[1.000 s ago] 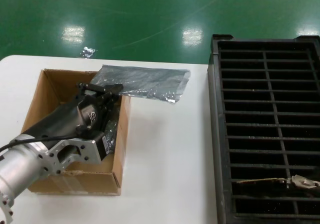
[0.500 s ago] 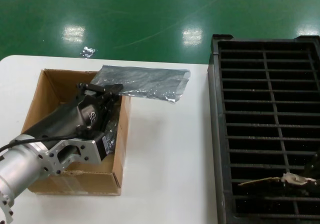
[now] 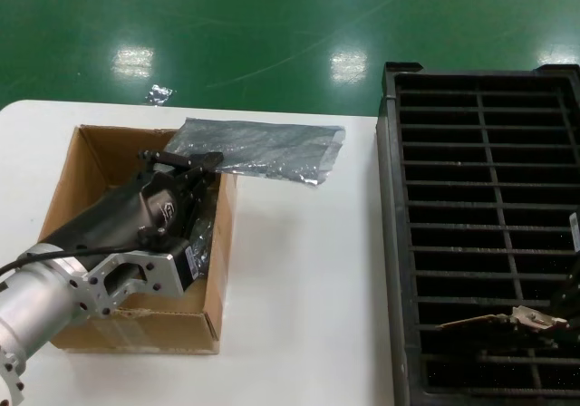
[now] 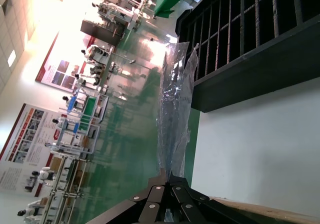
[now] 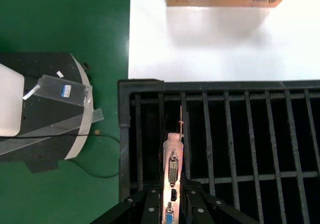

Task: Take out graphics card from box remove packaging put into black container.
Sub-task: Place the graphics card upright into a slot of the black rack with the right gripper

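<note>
The card (image 5: 172,176) is out of its bag (image 3: 258,148) and over the tray (image 3: 390,243); what seems left is seating it in a slot. The right tool (image 5: 171,200) grips the card by its silver bracket, fingers tight on either side of it, with the bracket standing on edge and the board running away from the camera along a rib. In the head view the card (image 3: 507,320) lies low at the near right of the tray, level with the rib tops, tilted slightly; whether it has entered a slot cannot be told. The right arm barely shows at that view's right edge.

The empty bag sticks out in the air over the white surface (image 3: 299,279) at the far corner of the box (image 3: 82,179), one end held in the left tool's fingers. The left arm reaches into the box from the robot's left, its tool (image 3: 181,163) at the far wall with the bag; the wrist view shows the fingers drawn together to a point on the bag's edge. Shiny wrapping shows in the box beneath the arm.
</note>
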You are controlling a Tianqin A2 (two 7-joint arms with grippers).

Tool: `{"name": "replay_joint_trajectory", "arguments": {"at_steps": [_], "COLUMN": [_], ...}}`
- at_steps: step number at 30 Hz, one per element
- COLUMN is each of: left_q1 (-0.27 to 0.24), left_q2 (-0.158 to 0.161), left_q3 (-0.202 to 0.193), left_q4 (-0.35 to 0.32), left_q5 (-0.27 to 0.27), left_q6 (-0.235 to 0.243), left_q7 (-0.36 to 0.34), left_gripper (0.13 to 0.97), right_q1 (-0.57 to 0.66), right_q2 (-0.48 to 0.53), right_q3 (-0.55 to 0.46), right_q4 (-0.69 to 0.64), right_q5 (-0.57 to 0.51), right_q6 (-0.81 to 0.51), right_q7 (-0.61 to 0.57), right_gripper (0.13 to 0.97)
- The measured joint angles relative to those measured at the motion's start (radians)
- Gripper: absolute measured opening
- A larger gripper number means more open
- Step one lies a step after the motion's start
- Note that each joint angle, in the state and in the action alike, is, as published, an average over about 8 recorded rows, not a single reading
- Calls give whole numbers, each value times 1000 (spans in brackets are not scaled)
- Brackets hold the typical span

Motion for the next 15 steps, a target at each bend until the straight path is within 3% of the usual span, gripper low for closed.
{"name": "replay_joint_trajectory", "arguments": {"at_steps": [15], "left_q1": [0], "left_q2": [0], "left_q3": [0], "left_q4": [0], "left_q5": [0], "left_q6": [0], "left_q7": [0], "left_gripper": [139], "right_q1": [60], "right_q2": [1], "right_q3": [-91], "right_q4": [-25], "right_q5": [1], "right_q6": [0], "right_q7": [16], "right_gripper": [186]}}
